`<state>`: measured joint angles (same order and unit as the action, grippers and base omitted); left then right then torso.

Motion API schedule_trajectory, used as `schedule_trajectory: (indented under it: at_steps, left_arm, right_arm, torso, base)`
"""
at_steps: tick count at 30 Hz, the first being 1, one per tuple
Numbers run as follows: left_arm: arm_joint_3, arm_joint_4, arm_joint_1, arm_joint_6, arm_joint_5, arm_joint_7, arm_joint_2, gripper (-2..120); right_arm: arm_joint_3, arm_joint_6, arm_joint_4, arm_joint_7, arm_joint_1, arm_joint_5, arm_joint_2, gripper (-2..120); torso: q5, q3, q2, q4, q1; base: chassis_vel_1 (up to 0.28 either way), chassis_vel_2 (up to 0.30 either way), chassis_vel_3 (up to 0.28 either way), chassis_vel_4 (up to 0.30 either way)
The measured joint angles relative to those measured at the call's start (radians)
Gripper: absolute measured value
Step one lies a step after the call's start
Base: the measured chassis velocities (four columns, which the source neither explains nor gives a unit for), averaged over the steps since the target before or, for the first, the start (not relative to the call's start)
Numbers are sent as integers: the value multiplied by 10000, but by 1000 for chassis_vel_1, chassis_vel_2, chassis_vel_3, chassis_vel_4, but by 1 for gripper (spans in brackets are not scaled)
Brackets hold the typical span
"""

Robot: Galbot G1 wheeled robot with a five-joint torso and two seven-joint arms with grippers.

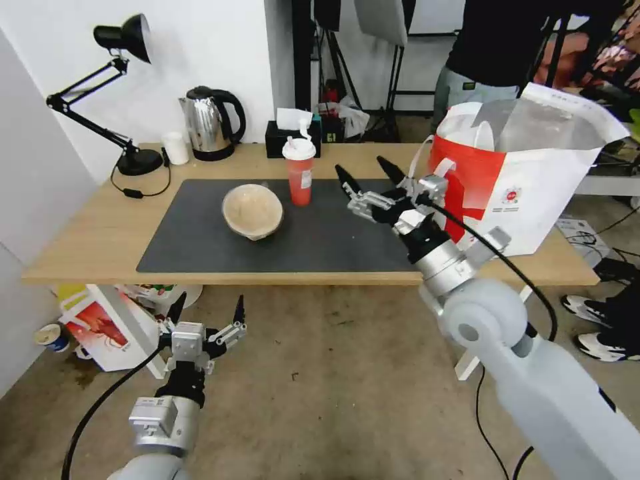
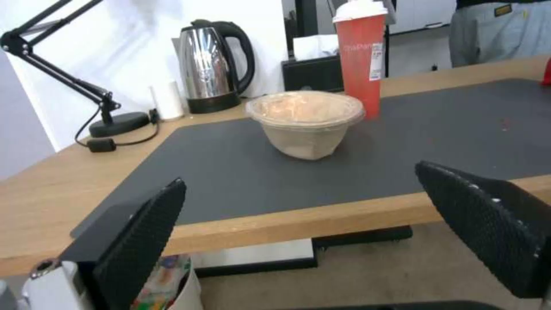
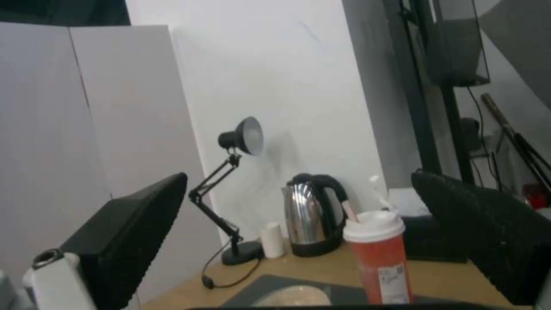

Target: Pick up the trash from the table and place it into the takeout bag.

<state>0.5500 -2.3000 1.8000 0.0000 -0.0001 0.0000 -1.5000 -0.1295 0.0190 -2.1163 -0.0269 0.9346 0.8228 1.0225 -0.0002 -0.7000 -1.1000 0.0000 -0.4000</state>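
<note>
- Head view: the right claw point(image 1: 371, 177) hangs released over the bench point(image 1: 87, 233) mat, the takeout bag point(image 1: 533, 180) just to its right, the red drink cup point(image 1: 299, 172) and beige lidded bowl point(image 1: 253, 212) to its left. The left claw point(image 1: 207, 310) (also released) sits below the bench edge.
- Left wrist view: beyond the spread left claw point(image 2: 298, 215), the beige lidded bowl point(image 2: 304, 122) stands before the red drink cup point(image 2: 360, 56).
- Right wrist view: the red drink cup point(image 3: 379, 258) stands between the parted fingers point(image 3: 137, 232).

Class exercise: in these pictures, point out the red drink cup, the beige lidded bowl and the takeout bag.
red drink cup point(image 1: 300, 180): head view, on its red side wall.
beige lidded bowl point(image 2: 304, 142): left wrist view, on its beige side wall.
takeout bag point(image 1: 540, 193): head view, on its white front panel.
</note>
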Motion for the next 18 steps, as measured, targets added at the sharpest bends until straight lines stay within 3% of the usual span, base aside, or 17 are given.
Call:
schedule_trajectory:
  at_steps: [12,16,18]
  left_arm:
    - [0,0,0,0,0,-1,0,100]
    - [0,0,0,0,0,0,1,100]
    - [0,0,0,0,0,0,0,100]
  right_arm:
    - [-380,19,-267,-43,1748,-2364,972,100]
    - [-910,-474,-895,-256,3204,-4069,1758,100]
    - [-987,-627,-1027,-271,3457,-4308,1904,100]
  torso:
    - [0,0,1,-1,0]
    - [2,1,1,-1,1]
    - [0,0,1,-1,1]
  base:
    - [0,0,0,0]
    - [0,0,0,0]
    - [0,0,0,0]
